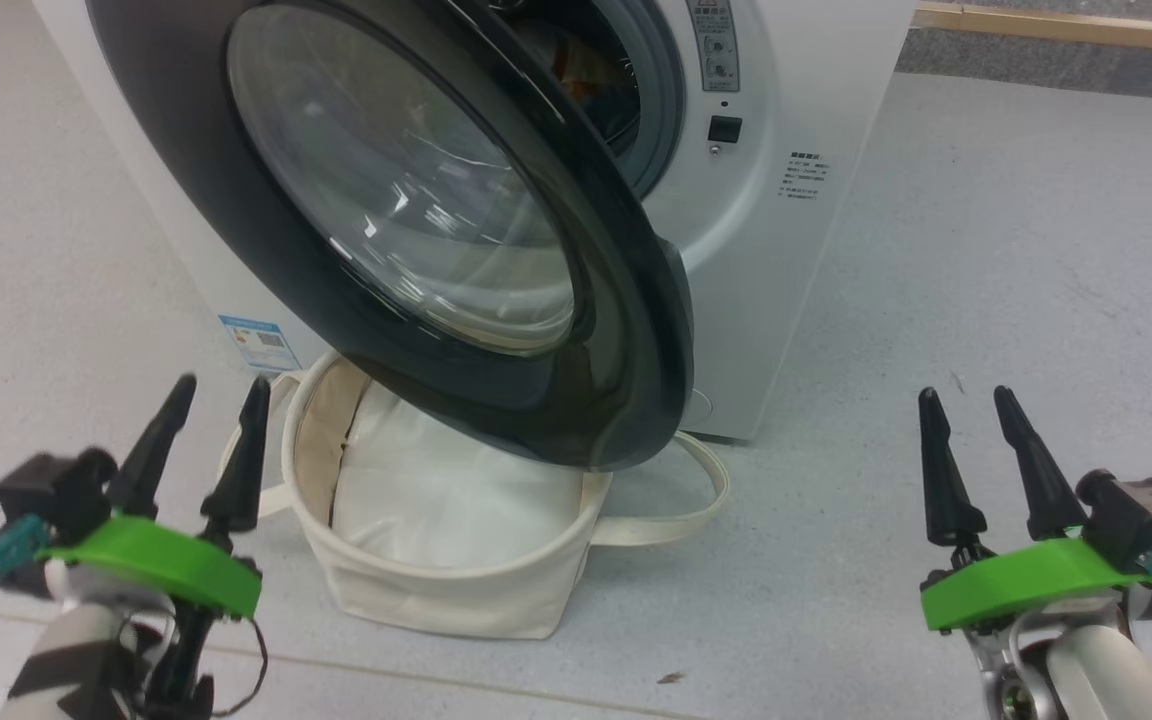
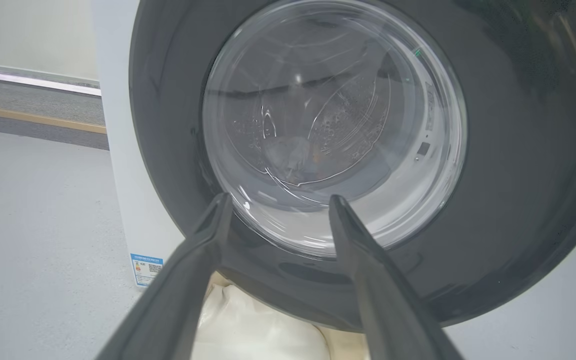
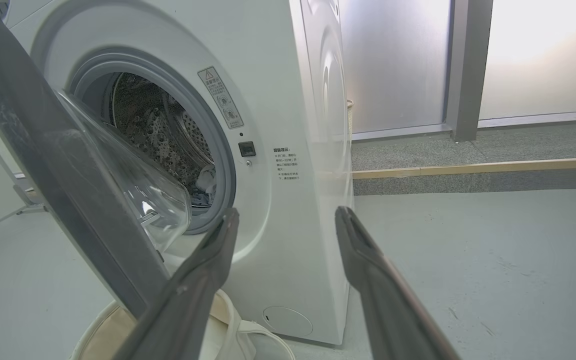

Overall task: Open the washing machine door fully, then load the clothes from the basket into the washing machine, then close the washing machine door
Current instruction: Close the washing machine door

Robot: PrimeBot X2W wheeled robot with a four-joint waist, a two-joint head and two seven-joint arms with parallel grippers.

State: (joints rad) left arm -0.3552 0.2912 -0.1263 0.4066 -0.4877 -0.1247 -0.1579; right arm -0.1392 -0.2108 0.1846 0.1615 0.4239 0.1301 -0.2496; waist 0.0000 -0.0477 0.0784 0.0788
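The white washing machine stands ahead with its door swung partway out, the black rim hanging over the basket on the floor below. Inside the drum lie the clothes, a bit of orange and blue; they also show in the right wrist view. My left gripper is open and empty, left of the basket, its fingers pointing at the door's glass. At the lower right, my right gripper is open and empty, well clear of the machine.
Only a plain white lining shows in the basket under the door. Grey floor spreads to the right of the machine. A wooden strip edges the floor at the back. Frosted panels stand behind the machine.
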